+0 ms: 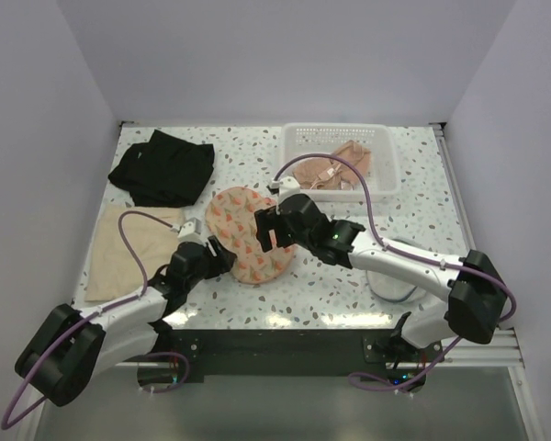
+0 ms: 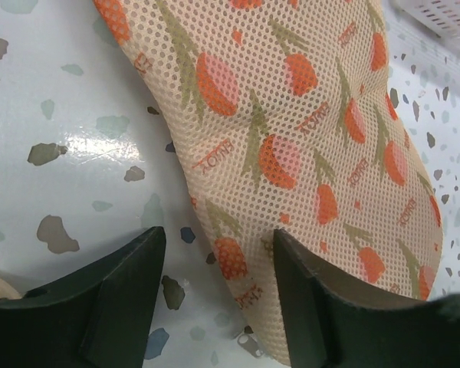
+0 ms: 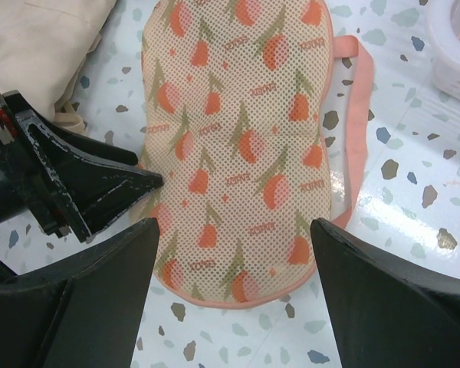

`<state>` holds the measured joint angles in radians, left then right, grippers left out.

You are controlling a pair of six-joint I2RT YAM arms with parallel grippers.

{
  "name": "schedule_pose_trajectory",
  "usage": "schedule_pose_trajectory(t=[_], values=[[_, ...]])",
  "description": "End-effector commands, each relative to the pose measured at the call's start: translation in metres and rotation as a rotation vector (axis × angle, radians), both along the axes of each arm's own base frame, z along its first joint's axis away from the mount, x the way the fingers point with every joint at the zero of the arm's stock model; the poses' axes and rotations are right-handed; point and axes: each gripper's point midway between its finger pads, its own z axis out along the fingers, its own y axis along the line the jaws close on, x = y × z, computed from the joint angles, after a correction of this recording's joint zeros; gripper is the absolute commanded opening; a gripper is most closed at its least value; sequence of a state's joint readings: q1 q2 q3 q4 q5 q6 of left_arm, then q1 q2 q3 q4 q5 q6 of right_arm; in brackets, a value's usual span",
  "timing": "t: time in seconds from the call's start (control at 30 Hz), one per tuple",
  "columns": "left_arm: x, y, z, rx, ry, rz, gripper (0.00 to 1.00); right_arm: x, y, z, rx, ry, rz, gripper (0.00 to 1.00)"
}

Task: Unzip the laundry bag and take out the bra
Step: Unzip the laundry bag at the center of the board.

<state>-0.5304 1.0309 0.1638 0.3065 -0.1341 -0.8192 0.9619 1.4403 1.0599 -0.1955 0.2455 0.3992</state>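
Note:
The laundry bag (image 1: 234,220) is a flat mesh pouch printed with orange tulips, lying mid-table. The bra is hidden; nothing shows through the mesh. My left gripper (image 1: 223,256) sits low at the bag's near-left edge, open. Its jaws (image 2: 218,238) straddle the bag's (image 2: 307,138) rim, one finger on bare table, the other over the mesh. A small metal zipper pull (image 2: 250,342) lies just below between them. My right gripper (image 1: 272,230) hovers above the bag (image 3: 238,146), open wide (image 3: 234,226), holding nothing. A pink strap (image 3: 360,138) loops off the bag's right side.
A white basket (image 1: 387,158) with beige garments (image 1: 331,171) stands at the back right. Black clothing (image 1: 163,167) lies at the back left, a beige cloth (image 1: 129,248) at the left. The left arm's finger (image 3: 100,184) reaches in beside the right gripper.

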Motion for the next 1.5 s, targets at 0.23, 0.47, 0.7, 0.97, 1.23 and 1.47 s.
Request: schedule_pose_trajectory(t=[0.23,0.47,0.7,0.97,1.23,1.47], values=[[0.027,-0.022,0.032,-0.098,-0.102,-0.011,0.26,-0.008,-0.018,0.006,0.005,-0.033,-0.013,0.84],[0.041,-0.021,0.050,-0.110,-0.080,0.062,0.00,-0.018,-0.025,0.002,0.011,-0.057,0.036,0.84],[0.053,-0.010,0.078,-0.163,-0.088,0.202,0.00,-0.036,-0.027,0.015,0.128,-0.150,0.103,0.84],[0.063,-0.015,0.106,-0.237,-0.122,0.246,0.00,-0.066,-0.001,0.003,0.183,-0.233,0.201,0.80],[0.062,-0.036,0.129,-0.287,-0.136,0.145,0.00,-0.095,0.045,-0.022,0.204,-0.233,0.266,0.70],[0.051,-0.050,0.129,-0.292,-0.082,0.050,0.00,-0.076,0.051,-0.032,0.208,-0.326,0.205,0.58]])
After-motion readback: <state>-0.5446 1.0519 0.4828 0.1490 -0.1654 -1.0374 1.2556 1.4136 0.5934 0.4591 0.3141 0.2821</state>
